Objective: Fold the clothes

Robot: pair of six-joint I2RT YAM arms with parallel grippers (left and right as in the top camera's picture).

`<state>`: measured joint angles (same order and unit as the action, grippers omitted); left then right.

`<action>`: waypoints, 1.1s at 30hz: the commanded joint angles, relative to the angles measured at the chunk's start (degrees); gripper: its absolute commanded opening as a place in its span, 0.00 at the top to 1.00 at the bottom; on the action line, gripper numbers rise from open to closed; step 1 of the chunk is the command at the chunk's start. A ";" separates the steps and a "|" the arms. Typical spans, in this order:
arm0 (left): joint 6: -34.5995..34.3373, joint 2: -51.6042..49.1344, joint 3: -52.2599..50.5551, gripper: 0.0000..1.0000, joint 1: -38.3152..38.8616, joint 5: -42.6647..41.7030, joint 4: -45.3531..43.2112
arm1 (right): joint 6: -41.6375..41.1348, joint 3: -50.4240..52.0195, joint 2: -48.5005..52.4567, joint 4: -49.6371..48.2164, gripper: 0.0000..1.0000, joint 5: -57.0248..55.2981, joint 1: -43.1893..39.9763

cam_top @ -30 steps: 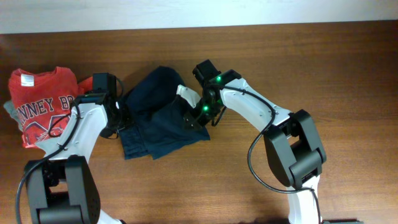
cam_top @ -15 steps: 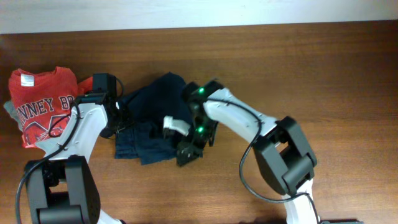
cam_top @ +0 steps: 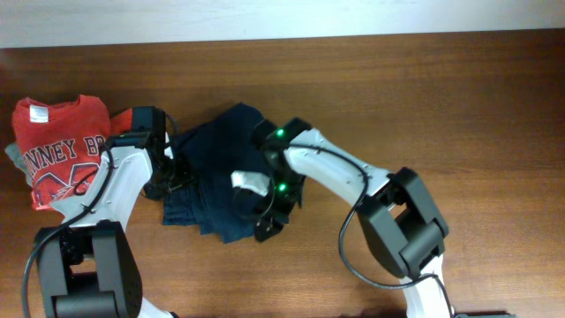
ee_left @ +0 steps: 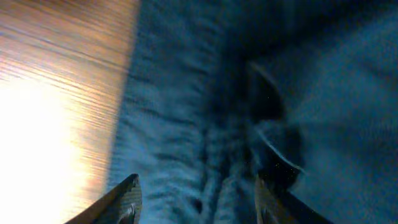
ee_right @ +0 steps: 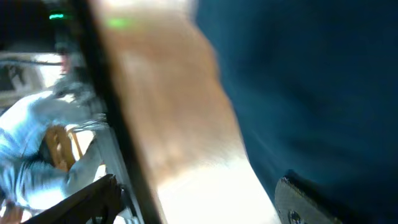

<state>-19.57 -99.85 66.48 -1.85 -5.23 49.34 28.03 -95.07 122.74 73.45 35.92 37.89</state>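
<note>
The clothes [cam_top: 212, 150], a dark navy garment, lie bunched and partly folded over on the wooden table, left of centre. My left gripper [cam_top: 177, 181] sits at their left edge. In the left wrist view its jaws [ee_left: 196, 199] stand apart over gathered navy fabric [ee_left: 174, 112]. My right gripper [cam_top: 265, 223] is at the garment's front right edge. In the right wrist view it [ee_right: 202, 202] is open, with bare table between the fingers and the navy cloth [ee_right: 311, 81] by the right finger.
A red T-shirt with white lettering [cam_top: 57, 155] lies at the far left on top of a grey garment [cam_top: 11, 157], close to my left arm. The wooden table [cam_top: 459, 106] stretches to the right and front.
My right gripper carried a fold of the navy garment toward me, then opened and let it go. The garment now lies more compact. The left arm barely moved.
</note>
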 commanded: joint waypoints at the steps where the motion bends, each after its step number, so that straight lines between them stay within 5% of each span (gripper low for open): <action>1: 4.70 2.23 0.00 0.41 -0.20 -12.31 1.18 | -6.78 -2.91 -2.49 0.94 0.12 -7.34 -4.94; 6: 4.92 2.38 0.00 0.38 -0.20 -12.59 -1.38 | -8.96 -4.52 -8.81 0.74 0.12 -9.51 -10.99; 14: 4.90 2.36 0.00 0.38 -0.13 -11.78 -9.25 | -10.58 -4.52 -12.35 3.72 0.30 -15.67 -16.72; 18: 4.87 2.32 0.00 0.38 -0.13 -6.19 -10.14 | -10.58 -4.50 -12.35 4.37 0.29 -15.67 -17.86; 33: 4.90 1.70 0.00 0.43 -0.13 -5.86 -16.37 | -10.60 -4.50 -12.35 4.37 0.37 -15.65 -18.05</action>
<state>-15.42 -98.98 66.48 -1.85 -11.70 33.32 17.74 -99.18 110.74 77.78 20.78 20.10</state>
